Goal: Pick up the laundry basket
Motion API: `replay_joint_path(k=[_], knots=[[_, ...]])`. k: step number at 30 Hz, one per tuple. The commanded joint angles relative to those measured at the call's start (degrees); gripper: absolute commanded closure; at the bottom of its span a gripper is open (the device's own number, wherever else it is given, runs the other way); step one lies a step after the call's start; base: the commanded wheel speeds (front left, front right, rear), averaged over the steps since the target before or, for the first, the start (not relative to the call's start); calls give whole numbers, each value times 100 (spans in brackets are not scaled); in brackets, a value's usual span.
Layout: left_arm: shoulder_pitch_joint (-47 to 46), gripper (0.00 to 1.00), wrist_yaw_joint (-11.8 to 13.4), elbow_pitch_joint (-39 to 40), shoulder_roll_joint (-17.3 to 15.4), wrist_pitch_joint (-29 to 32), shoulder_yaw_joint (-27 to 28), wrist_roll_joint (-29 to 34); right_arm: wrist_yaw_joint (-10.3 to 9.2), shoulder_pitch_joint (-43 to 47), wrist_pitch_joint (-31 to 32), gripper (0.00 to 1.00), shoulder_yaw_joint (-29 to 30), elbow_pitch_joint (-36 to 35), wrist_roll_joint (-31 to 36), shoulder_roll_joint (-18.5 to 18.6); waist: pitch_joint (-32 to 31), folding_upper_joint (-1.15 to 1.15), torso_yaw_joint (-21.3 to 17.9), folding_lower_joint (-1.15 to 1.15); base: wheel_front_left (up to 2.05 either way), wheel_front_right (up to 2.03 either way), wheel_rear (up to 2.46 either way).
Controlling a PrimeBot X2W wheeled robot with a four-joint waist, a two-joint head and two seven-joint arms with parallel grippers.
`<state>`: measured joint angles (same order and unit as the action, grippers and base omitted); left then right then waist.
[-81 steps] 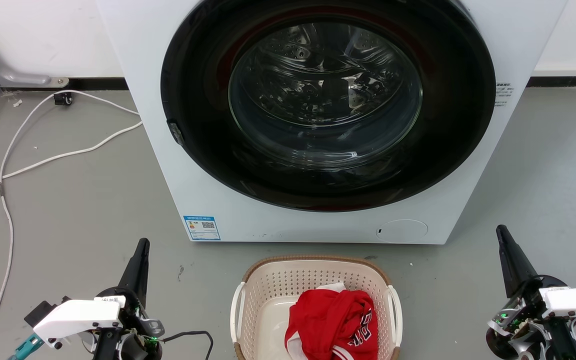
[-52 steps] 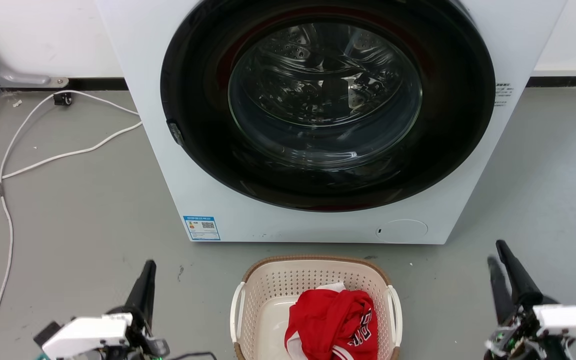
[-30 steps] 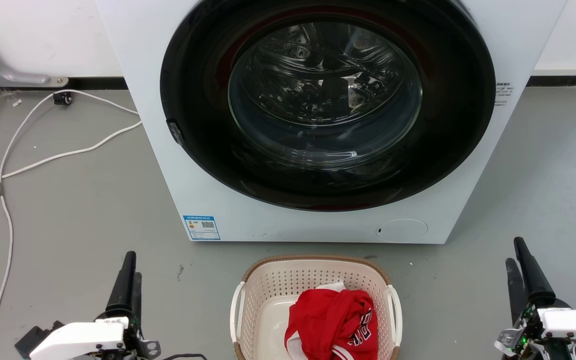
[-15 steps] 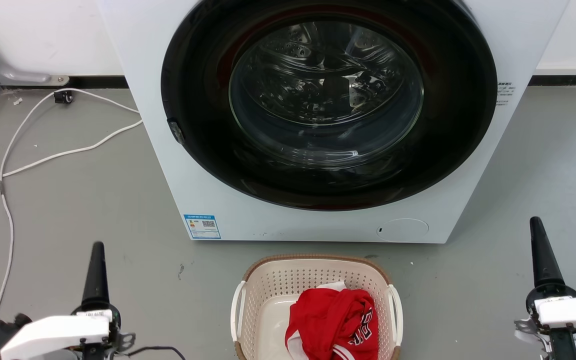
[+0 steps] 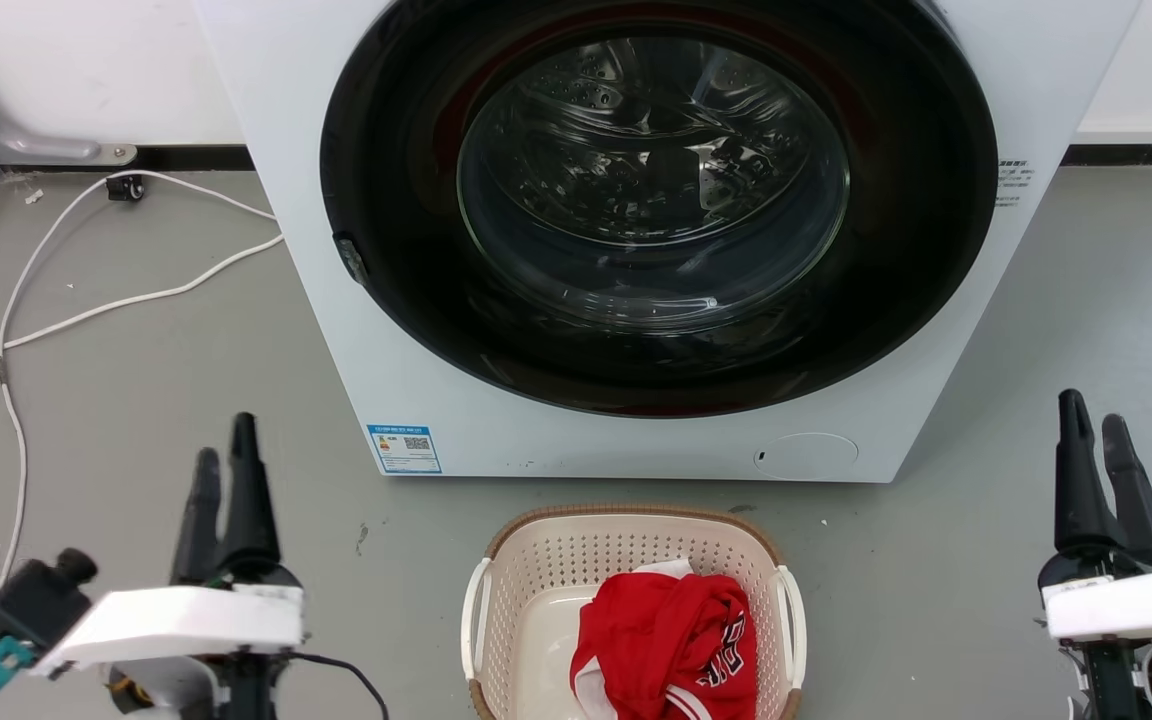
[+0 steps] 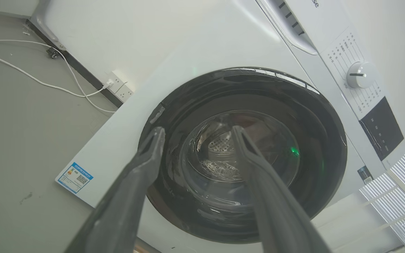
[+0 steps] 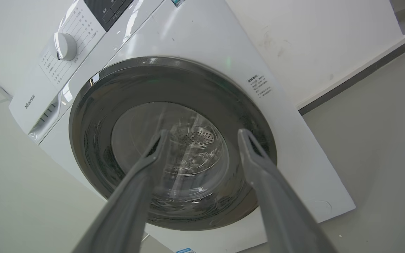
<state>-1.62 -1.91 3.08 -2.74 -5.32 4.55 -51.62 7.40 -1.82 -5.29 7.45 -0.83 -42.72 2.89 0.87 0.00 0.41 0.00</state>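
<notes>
A: Where is the laundry basket (image 5: 586,565) at this moment?
B: It stands on the floor (image 5: 136,420), just in front of the washing machine (image 5: 456,440), low in the head view and between the two arms. Its near end is cut off by the edge of the picture.
A: And the fingers?
B: The left gripper (image 5: 224,440) and the right gripper (image 5: 1091,408) both have the fingers parted with a clear gap, and they hold nothing. Each one is well apart from the basket, one on each side.
A: How will the basket handle, in your opinion?
B: I think it is light and rather stiff. It is thin perforated plastic, so the walls may bend a little if squeezed. The load is only soft cloth, a red garment (image 5: 666,640) with something white under it. I would take the left handle (image 5: 473,625) and the right handle (image 5: 793,625) together, to lift it level.
A: And the count?
B: One basket, two handles, one red garment, one machine, two grippers.
</notes>
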Motion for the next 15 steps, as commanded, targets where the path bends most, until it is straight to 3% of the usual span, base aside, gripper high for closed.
replay_joint_path(k=[1, 6, 15], knots=[[44, 0, 16, 107, -20, -63, -99, 191, 11, -19, -60, 0, -34, -156, 245, 12, 0, 0, 0, 0, 0, 0, 0], [138, 0, -328, 208, -20, -162, -398, 876, 12, 77, -157, 0, -177, -305, 902, 10, 8, 0, 1, 0, 0, 0, 0], [186, 0, -315, 374, -20, -307, -746, 2138, 12, 219, -303, 0, -357, -267, 1791, 9, 18, 0, 1, 0, 0, 0, 0]])
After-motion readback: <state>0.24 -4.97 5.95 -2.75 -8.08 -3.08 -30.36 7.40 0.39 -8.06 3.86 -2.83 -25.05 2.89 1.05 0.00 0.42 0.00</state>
